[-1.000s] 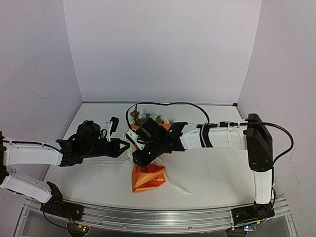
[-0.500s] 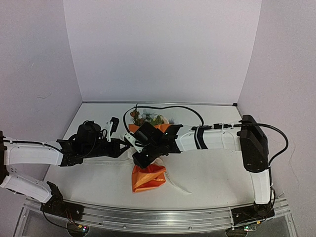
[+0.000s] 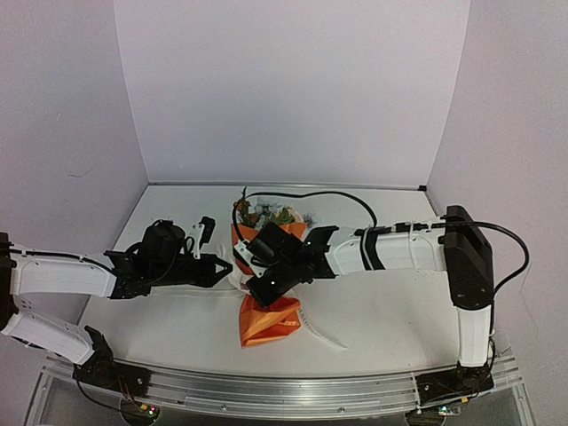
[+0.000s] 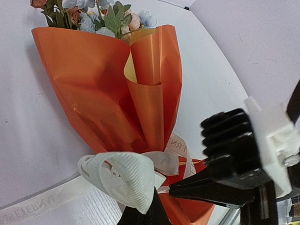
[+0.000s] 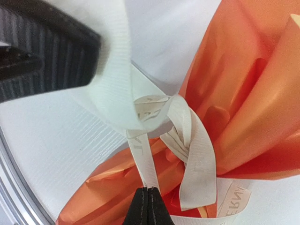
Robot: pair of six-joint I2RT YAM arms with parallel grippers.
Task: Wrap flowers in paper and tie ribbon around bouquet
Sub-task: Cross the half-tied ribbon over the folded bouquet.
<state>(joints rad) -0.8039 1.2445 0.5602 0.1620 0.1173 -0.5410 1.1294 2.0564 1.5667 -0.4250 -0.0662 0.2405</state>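
My right claw [image 5: 148,199] is shut on a ribbon [image 5: 143,161] strand, my left claw [image 4: 140,214] on its loop; it looks soft, slippery (pinch it flat); the paper [image 4: 89,84] likely crumples.

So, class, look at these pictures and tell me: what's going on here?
The ribbon is being tied around the bouquet, which lies on the table. The flowers already sit in the orange paper, and the ribbon is looped at the wrap's narrow waist. The left gripper is shut on a ribbon loop, and the right gripper is shut on a thin strand nearby. The knot looks loose, not yet pulled tight.
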